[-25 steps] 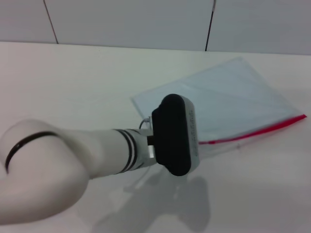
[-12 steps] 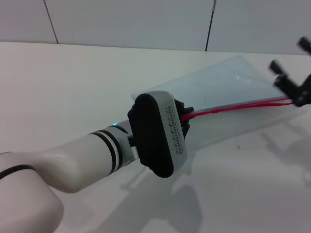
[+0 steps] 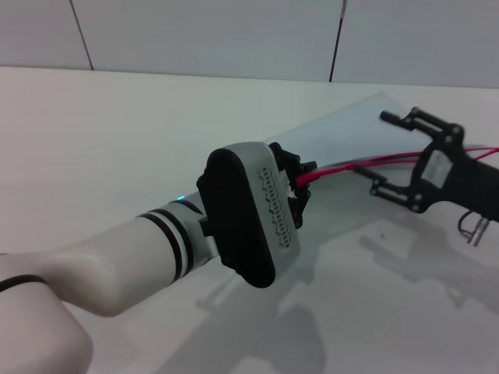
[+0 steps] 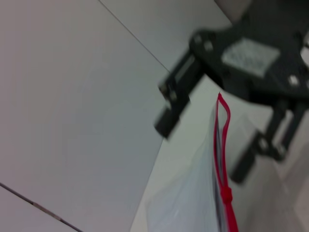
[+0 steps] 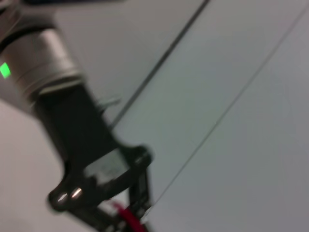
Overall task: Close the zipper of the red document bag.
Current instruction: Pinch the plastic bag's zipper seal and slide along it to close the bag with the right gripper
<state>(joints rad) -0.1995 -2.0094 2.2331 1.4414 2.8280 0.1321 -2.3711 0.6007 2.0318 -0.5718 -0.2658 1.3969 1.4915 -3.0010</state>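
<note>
1. Here, the red document bag (image 3: 351, 148), a flat pouch of pale blue-grey see-through plastic, sits over the white table (image 3: 117, 132), toward the robot's right and near the far wall.
2. The zipper (image 3: 366, 164) is a thin bright red strip along the bag's near long edge. In the head view it runs as two close red lines from the left gripper toward the right gripper.
3. The left gripper (image 3: 300, 183) is at the near end of that red strip, mostly hidden behind the arm's dark, oval wrist housing. Its dark fingers are clenched on the zipper end, and the edge looks lifted off the table there.
4. The right gripper (image 3: 394, 156) reaches in from the right edge, its two black fingers spread wide apart, one on each side of the red strip farther along the bag. It grips nothing.
5. In the left wrist view the red strip (image 4: 223, 159) runs away from the camera to a looped end just in front of the right gripper's (image 4: 212, 140) spread fingers.
6. I cannot make out a slider for certain.
</note>
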